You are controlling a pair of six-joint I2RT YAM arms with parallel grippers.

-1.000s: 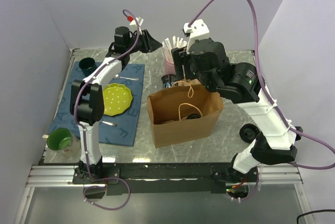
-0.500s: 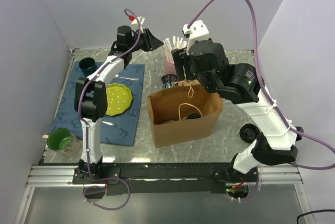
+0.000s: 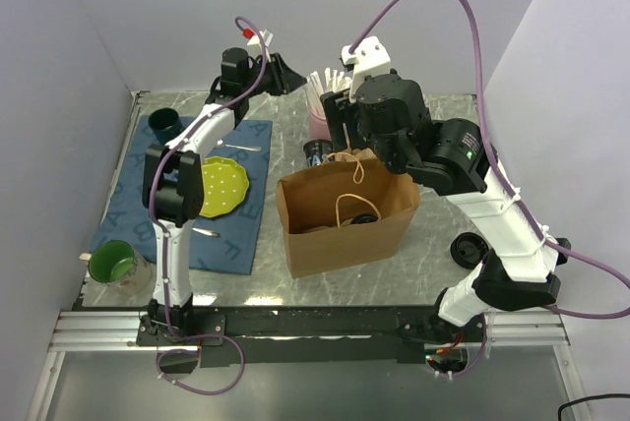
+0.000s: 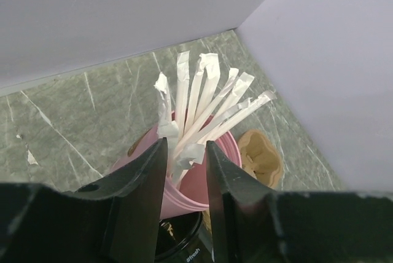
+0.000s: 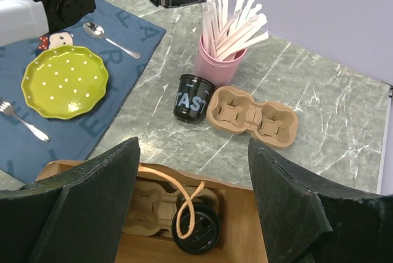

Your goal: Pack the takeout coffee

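Observation:
A brown paper bag [image 3: 345, 216] stands open mid-table. Inside it lies a cardboard cup carrier [image 5: 156, 214] holding a black lidded coffee cup [image 5: 196, 231]. My right gripper [image 5: 193, 152] hangs wide open and empty over the bag's far rim. A pink cup of paper-wrapped straws [image 5: 220, 60], a black cup marked "TAST" [image 5: 192, 98] and a second carrier [image 5: 253, 114] sit behind the bag. My left gripper [image 4: 186, 149] is narrowly open and empty, aimed at the straws [image 4: 202, 103] from the left, short of the pink cup [image 3: 320, 111].
A blue placemat [image 3: 187, 195] at left carries a yellow-green dotted plate [image 3: 219, 185], a spoon [image 5: 110, 37] and a fork [image 5: 24, 121]. A dark cup [image 3: 163, 123] and a green mug [image 3: 114, 262] stand on the left. A black lid [image 3: 467, 247] lies right of the bag.
My left arm has shifted slightly right, bringing its gripper a little nearer the straws. The right gripper stays over the bag.

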